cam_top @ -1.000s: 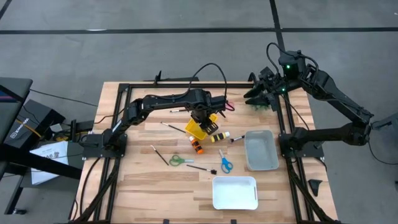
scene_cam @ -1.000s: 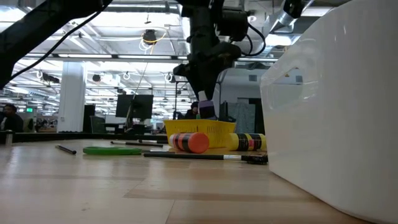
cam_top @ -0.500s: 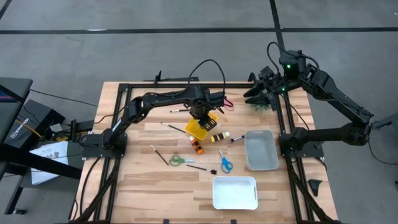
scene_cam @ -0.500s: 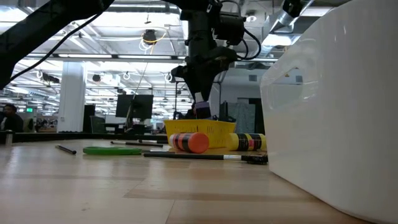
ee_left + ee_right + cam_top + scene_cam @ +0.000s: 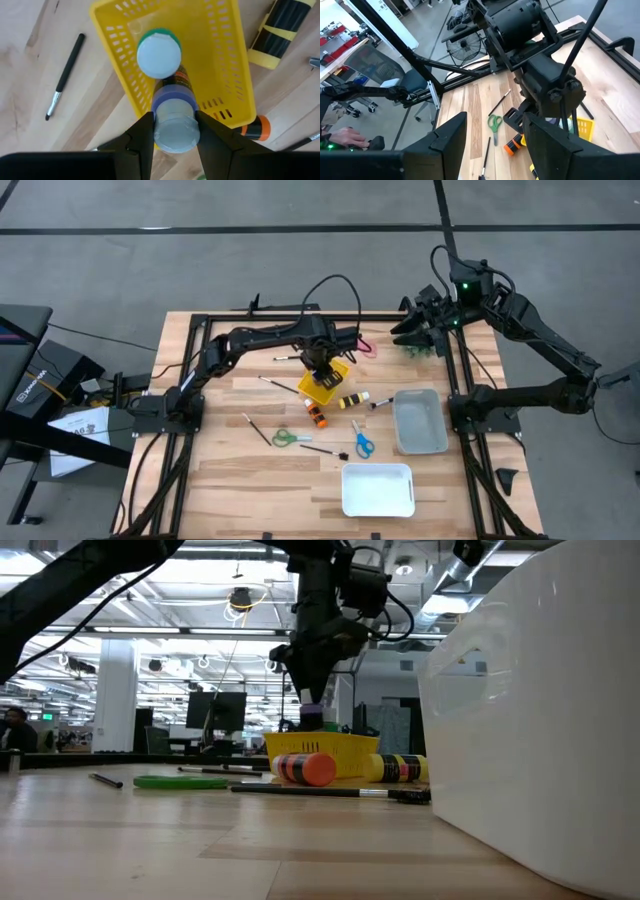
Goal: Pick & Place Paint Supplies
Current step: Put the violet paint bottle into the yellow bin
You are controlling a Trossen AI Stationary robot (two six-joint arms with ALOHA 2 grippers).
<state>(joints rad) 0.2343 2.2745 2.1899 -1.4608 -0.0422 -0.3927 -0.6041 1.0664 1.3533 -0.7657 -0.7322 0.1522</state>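
Observation:
My left gripper (image 5: 318, 363) points down over the yellow basket (image 5: 322, 386) and is shut on a purple paint bottle (image 5: 172, 117). In the basket (image 5: 227, 60) a green-capped bottle (image 5: 159, 54) stands upright on the floor. On the wood beside the basket lie an orange bottle (image 5: 316, 416) and a yellow-and-black bottle (image 5: 352, 400). Thin dark brushes (image 5: 280, 385) (image 5: 257, 430) (image 5: 325, 451) lie around them. My right gripper (image 5: 490, 135) waits open, raised over the table's far right corner. My left gripper pinches the purple bottle's upper end (image 5: 172, 131) between its two fingers (image 5: 145, 135), which come from above and point down. The bottle hangs roughly upright below them, its lower end (image 5: 312, 713) inside the basket, below the rim (image 5: 322, 738).
Green scissors (image 5: 290, 438) and blue scissors (image 5: 361, 442) lie near the table's middle. A grey bin (image 5: 420, 422) stands to the right and a white bin (image 5: 378, 490) near the front edge. A spiky green plant (image 5: 420, 348) sits at the far right.
My left gripper has drifted a little toward the table's far left with the purple bottle, from over the basket's right edge to over its middle. The bottle stays held and upright with its lower end inside the basket.

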